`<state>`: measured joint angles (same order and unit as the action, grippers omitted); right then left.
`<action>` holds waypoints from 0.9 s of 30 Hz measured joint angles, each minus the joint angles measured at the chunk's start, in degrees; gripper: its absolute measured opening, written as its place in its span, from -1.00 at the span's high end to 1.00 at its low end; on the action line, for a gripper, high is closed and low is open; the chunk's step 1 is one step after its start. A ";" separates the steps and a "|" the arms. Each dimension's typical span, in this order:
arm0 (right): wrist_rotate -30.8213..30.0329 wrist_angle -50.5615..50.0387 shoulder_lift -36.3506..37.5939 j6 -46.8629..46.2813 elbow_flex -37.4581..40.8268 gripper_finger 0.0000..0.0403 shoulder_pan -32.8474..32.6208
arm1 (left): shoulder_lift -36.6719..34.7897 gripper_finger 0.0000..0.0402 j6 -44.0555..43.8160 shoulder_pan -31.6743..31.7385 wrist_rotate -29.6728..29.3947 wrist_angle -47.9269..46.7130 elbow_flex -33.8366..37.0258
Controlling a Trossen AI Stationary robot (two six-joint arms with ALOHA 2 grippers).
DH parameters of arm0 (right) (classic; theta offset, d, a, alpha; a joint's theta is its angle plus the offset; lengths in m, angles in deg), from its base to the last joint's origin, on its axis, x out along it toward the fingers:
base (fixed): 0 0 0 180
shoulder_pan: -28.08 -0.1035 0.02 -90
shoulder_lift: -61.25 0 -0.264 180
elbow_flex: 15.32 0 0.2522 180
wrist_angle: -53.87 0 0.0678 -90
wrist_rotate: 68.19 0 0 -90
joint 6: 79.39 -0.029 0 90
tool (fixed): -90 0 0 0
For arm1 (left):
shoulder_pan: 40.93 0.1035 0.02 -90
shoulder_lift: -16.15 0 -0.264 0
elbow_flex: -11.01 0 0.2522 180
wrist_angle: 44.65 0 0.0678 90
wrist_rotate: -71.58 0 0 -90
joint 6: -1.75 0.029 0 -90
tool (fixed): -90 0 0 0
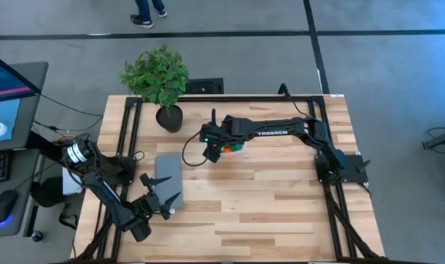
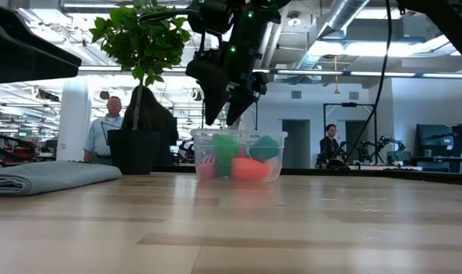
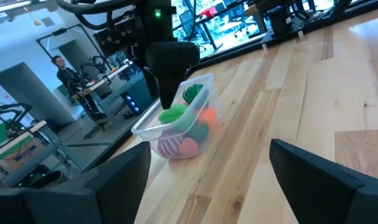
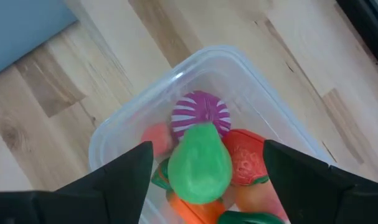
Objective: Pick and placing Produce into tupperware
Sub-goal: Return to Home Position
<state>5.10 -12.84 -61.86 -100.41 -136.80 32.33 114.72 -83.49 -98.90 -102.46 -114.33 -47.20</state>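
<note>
While the right arm [image 1: 281, 130] reaches from the right edge across the tabletop [image 1: 266, 213] toward its far middle, the left arm [image 1: 105, 194] lies folded along the left edge, close to the near-left corner. A potted plant [image 1: 157, 77] stands at the far-left corner. Just nearer than the plant, a flat grey slab [image 1: 168, 172] lies beside the left edge, about halfway along it.

The left gripper [image 1: 161, 192] hangs at the slab's near end, its fingers spread wide with nothing between them.

The right gripper [image 2: 224, 118] hangs directly over the tupperware [image 2: 272, 135], its tips just above the rim. Its fingers are set well apart and grip nothing.

The tupperware sits upright on the wood toward the far edge, about mid-width and well apart from the slab. All the produce in view lies inside it, piled together. A light green piece [image 4: 200, 162] rests on top, between the right gripper's fingers but touching neither. A purple-and-white striped piece [image 4: 201, 112] lies against it, a red piece [image 4: 245, 158] on its other side, and a pink one [image 4: 154, 137] by the wall. An orange piece [image 4: 189, 208] and a dark green one [image 4: 251, 218] show partly beneath.
</note>
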 joint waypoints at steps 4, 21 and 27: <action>-0.01 0.00 0.00 0.09 0.00 -0.64 0.00 | 0.00 -0.59 0.00 0.00 0.05 0.00 0.00; -6.08 5.48 0.00 20.66 -0.02 -0.61 -6.97 | 0.00 -0.59 0.00 -0.52 1.04 -0.20 0.00; -5.61 8.37 0.00 24.15 -0.02 -0.61 -7.27 | 0.00 -0.59 0.00 -0.37 0.32 -0.26 0.00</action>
<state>-0.51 -4.47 -61.86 -76.26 -136.82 25.06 114.72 -83.49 -99.28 -102.14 -114.59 -47.20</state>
